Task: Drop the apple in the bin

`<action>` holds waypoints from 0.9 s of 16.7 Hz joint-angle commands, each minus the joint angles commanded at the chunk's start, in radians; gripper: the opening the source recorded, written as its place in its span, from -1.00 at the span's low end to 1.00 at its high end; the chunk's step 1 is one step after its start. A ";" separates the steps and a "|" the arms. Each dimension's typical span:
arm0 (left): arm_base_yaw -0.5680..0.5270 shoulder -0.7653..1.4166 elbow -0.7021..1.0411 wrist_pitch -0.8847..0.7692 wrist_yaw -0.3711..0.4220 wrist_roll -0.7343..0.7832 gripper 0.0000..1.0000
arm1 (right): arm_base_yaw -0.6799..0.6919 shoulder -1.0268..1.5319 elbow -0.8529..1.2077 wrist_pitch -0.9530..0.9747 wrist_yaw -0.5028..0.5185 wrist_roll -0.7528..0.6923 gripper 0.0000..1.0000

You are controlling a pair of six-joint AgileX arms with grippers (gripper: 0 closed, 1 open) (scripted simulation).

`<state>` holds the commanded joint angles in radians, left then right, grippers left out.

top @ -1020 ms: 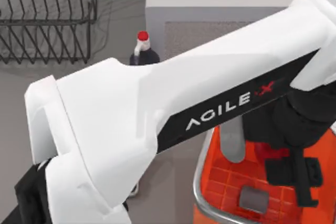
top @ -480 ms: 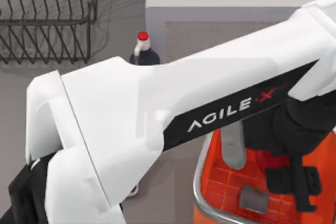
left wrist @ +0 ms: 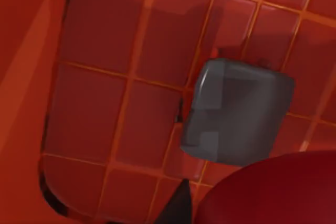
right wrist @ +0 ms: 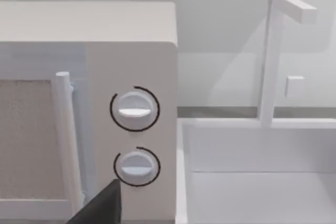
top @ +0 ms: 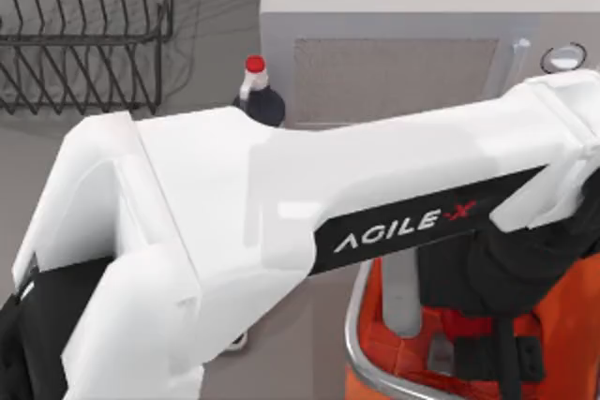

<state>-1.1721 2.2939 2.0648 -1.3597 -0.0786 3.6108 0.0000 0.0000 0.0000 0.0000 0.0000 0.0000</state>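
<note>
- Left arm (top: 281,213), white, lettered AGILEX, stretched across the top view from near left to right, black wrist end dipping into the bin (top: 361,344).
- Left gripper (top: 497,362) low inside the bin, at the near right of the table; finger state: cannot tell, fingers hidden under the wrist and by the fruit.
- Bin: orange-red, silver-grey rim, rounded corner at the near right edge of the top view; gridded floor seen close in the left wrist view (left wrist: 105,103).
- Grey square (left wrist: 236,114) on the bin floor, raised block with rounded edges, sitting on the grid lines.
- Apple (left wrist: 273,192): dark glossy red curved surface right at the left wrist camera, over the bin floor, beside the grey square; contact with the floor not visible.
- Dark sliver (left wrist: 178,208) poking up next to the apple, likely a fingertip; cannot tell for sure.
- Dark bottle (top: 259,98) with red cap, upright, far of the left arm, beside the microwave's left corner.
- Wire rack (top: 84,35), far left of the table.
- Microwave (top: 403,7), white, far centre to right; in the right wrist view two round knobs (right wrist: 135,109) stacked, upright door handle (right wrist: 65,140) beside them.
- White sink (right wrist: 257,177) with tall faucet (right wrist: 273,51), right of the microwave.
- Right arm parked facing the microwave and sink; dark gripper tip (right wrist: 102,208) at the frame edge, spread or pressed together: cannot tell.
</note>
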 joint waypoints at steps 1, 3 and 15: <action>0.000 0.000 0.000 0.000 0.000 0.000 -1.00 | 0.000 0.000 0.000 0.000 0.000 0.000 1.00; 0.000 0.000 0.000 0.000 0.000 0.000 -1.00 | 0.000 0.000 0.000 0.000 0.000 0.000 1.00; 0.000 0.000 0.000 0.000 0.000 0.000 0.81 | 0.000 0.000 0.000 0.000 0.000 0.000 1.00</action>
<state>-1.1721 2.2939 2.0647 -1.3595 -0.0786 3.6109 0.0000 0.0000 0.0000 0.0000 0.0000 0.0000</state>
